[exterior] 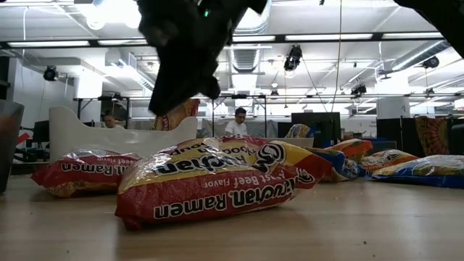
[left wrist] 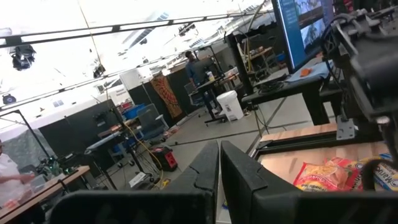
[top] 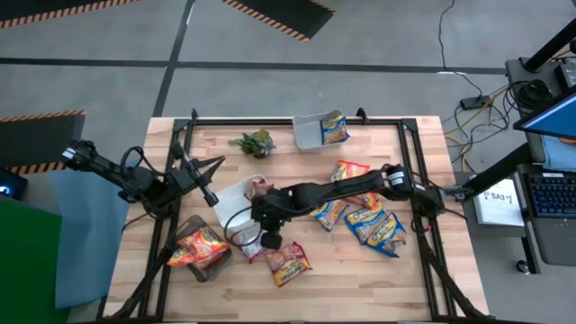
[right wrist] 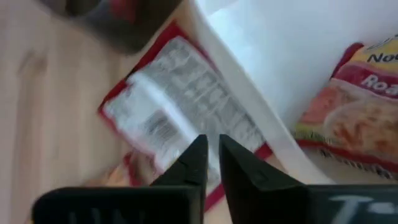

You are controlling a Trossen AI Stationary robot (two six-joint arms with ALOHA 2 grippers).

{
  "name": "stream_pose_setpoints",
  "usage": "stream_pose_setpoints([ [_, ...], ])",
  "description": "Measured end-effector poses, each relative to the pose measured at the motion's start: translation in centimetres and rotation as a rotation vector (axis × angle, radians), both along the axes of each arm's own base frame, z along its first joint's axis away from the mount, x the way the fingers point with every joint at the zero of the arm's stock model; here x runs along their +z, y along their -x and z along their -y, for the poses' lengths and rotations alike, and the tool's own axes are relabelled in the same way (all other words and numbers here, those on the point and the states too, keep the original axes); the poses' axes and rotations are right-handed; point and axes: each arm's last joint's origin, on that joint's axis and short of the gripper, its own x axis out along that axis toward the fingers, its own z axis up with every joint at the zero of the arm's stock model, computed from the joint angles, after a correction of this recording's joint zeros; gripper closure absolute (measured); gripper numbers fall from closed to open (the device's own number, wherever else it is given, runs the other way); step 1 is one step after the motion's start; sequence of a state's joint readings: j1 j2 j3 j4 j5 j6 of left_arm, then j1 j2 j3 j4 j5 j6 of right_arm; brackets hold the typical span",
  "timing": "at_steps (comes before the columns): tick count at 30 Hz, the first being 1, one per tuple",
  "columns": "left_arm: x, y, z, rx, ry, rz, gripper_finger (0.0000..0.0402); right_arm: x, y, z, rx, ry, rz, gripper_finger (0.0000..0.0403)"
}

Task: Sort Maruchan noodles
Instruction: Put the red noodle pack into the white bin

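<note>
One red pkt (right wrist: 180, 118) just beyond R fingers (right wrist: 211, 163) | pressed together | L fingers (left wrist: 219, 167) same

I see Maruchan noodles (top: 371, 223) scattered over the desk (top: 342, 279): a loose cluster of blue-yellow and orange-red packets lying flat on the right half, some overlapping. One blue-yellow packet (top: 335, 129) sits in the grey tub at the far edge. A dark red packet (top: 289, 262) lies alone near the front centre, and an orange-red one (top: 200, 246) rests on the front-left container. Another packet (right wrist: 180, 118) lies label-side down, half tucked under the white tub's rim, with one more (right wrist: 354, 115) inside that tub.
</note>
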State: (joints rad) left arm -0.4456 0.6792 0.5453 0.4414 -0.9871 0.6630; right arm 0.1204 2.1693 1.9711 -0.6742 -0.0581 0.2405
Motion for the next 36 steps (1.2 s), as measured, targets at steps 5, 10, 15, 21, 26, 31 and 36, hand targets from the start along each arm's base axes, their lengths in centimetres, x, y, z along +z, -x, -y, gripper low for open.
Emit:
stream_pose_setpoints([
  [5,0.0,0.0,0.0,-0.001,0.000,0.001,0.0402,-2.3,-0.5,0.8,-0.105,0.044,0.100,0.0393],
  [10,0.0,0.0,0.0,-0.001,0.000,0.001,0.0402,-2.6,-1.1,2.7,-0.213,0.150,0.185,0.0394],
  [15,0.0,0.0,0.0,-0.001,0.000,0.001,0.0402,-2.5,-0.9,3.4,-0.210,0.144,0.163,0.0394],
  [21,0.0,0.0,0.0,0.000,-0.004,-0.002,0.0402,-2.1,-0.3,2.3,-0.081,-0.053,0.103,0.0390],
  [26,0.0,0.0,0.0,0.000,-0.004,-0.002,0.0402,-2.1,-0.1,0.2,-0.007,-0.062,0.103,0.0353],
  [31,0.0,0.0,0.0,0.000,-0.007,-0.004,0.0402,-2.1,0.2,-2.0,0.039,-0.031,0.111,0.0287],
  [36,0.0,0.0,0.0,0.001,-0.005,0.000,0.0402,-1.1,0.2,-3.9,0.044,0.004,0.146,0.0215],
])
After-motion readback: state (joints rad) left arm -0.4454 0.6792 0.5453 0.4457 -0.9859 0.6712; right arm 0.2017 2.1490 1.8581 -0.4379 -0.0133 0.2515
